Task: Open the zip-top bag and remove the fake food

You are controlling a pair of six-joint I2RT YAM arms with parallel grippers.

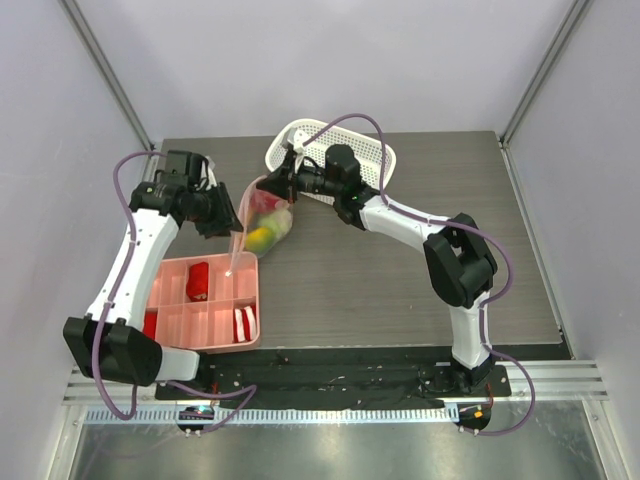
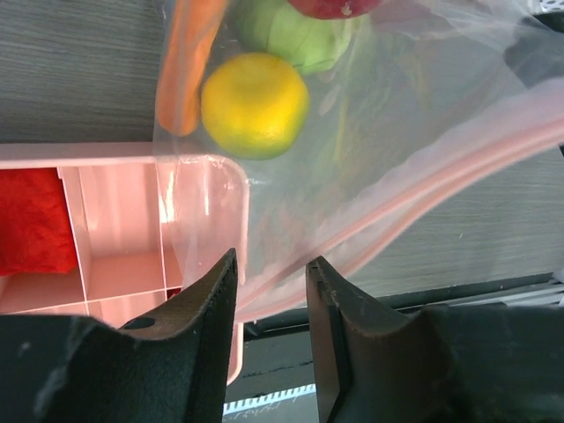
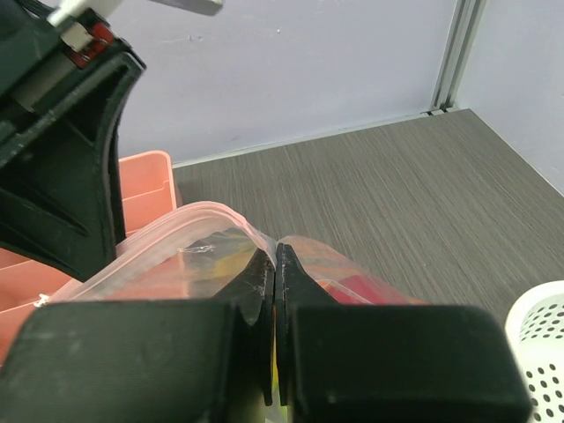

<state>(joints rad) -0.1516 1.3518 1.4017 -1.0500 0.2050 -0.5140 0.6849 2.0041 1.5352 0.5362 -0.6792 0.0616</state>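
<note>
The clear zip-top bag (image 1: 250, 205) hangs above the table between both arms, its loose zip strip trailing down toward the pink tray. My right gripper (image 1: 283, 183) is shut on the bag's top rim; in the right wrist view its jaws (image 3: 275, 247) pinch the film of the bag (image 3: 176, 238). My left gripper (image 1: 222, 222) stands open beside the bag; in the left wrist view its jaws (image 2: 271, 260) are apart, with the pink zip edge of the bag (image 2: 397, 150) just past the tips. Inside lies fake food: a yellow-orange fruit (image 2: 254, 104), a green ball (image 2: 295, 35), a carrot (image 2: 185, 62).
A pink compartment tray (image 1: 170, 265) with red and red-white pieces sits at the near left, under the bag's trailing strip. A white mesh basket (image 1: 330, 135) lies tilted at the back centre, behind the right gripper. Walls close in the left and right sides.
</note>
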